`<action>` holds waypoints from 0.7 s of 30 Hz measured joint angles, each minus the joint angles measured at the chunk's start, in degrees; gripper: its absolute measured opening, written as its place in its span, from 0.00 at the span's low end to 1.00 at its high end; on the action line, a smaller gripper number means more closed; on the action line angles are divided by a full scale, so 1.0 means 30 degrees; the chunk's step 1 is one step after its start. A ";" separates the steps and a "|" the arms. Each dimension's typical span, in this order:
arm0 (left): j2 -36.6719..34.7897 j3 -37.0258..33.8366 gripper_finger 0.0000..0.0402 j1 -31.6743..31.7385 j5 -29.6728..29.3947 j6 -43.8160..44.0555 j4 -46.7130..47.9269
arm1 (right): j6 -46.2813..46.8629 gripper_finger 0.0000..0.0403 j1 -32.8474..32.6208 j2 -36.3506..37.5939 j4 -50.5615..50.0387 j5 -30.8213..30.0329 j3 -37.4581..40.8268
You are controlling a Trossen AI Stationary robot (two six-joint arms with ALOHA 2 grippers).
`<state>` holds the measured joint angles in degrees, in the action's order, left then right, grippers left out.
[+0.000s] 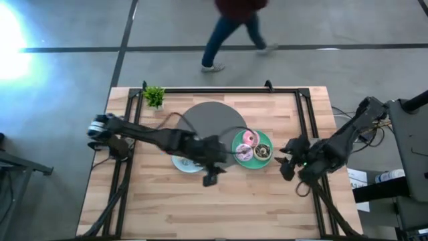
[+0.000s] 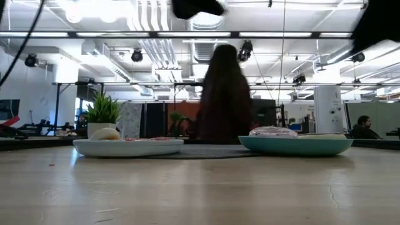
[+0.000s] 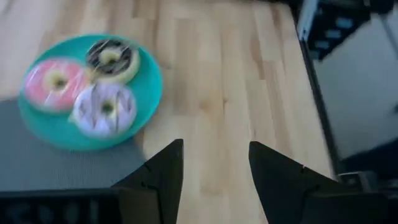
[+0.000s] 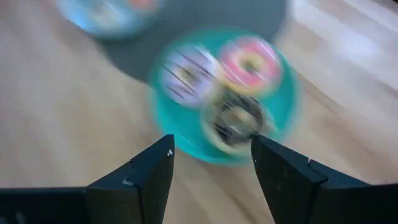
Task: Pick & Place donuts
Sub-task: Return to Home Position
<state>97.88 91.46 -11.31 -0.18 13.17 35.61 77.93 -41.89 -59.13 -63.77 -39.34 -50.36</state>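
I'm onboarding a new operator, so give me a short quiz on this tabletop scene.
1. True or false: the left gripper or the right gripper is shut on a donut.
2. How many donuts lie on the green plate? A two, B three, C five.
3. Short answer: in the high view, which plate does the left arm partly cover?
Key: 1 false, both stand open and empty. 2 B: pink donut, purple sprinkled donut, dark-topped donut. 3 the light blue plate.
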 joint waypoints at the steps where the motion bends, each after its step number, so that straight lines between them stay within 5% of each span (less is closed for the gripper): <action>1: -0.0846 -0.0898 0.39 -0.0105 -0.0256 0.0973 -0.0154 | -0.0588 0.51 0.0086 0.0696 0.0857 -0.0260 -0.0079; 6: -0.5176 -0.6382 0.39 -0.0387 -0.1857 0.8479 -0.2190 | -0.0060 0.51 0.0171 0.3499 0.1892 0.0841 -0.1374; 9: -0.7618 -1.1154 0.39 -0.1220 -0.2829 0.8030 -1.0315 | -0.1809 0.51 -0.0307 0.4333 0.4224 -0.0378 -0.1514; 12: -0.9088 -1.6281 0.39 -0.1064 -0.0527 0.8150 -2.0091 | -0.8407 0.51 -0.1180 0.4327 0.8413 -0.2311 -0.0590; 15: -0.9218 -2.0303 0.39 -0.0787 0.1296 0.8578 -2.6854 | -0.8422 0.51 -0.0342 0.4424 0.9490 -0.3672 0.0656; 21: -1.1161 -2.3828 0.39 0.1447 0.4073 0.8830 -2.8418 | -0.4205 0.51 0.1137 0.7940 0.8130 -0.3355 0.4677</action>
<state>64.39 19.98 -6.97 12.04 39.66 -49.64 65.32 -38.48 -35.31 -39.38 -49.40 -36.33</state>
